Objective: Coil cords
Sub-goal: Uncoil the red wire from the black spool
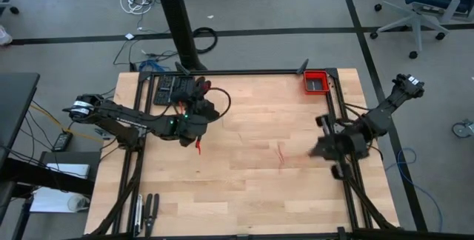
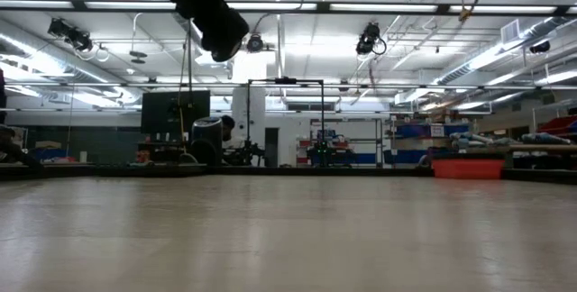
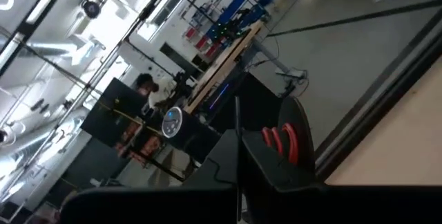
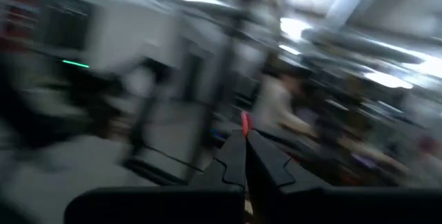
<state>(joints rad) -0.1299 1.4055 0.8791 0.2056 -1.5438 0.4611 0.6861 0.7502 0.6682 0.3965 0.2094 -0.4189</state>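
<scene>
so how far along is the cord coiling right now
Midway, by the look of it. In hand: the left gripper is shut on red cord loops, with a short end hanging below it in the high view. The right gripper is shut on a red cord tip. Left: a thin red strand lies loose on the table, not coiled. Nothing finished is visible, set down.
</scene>
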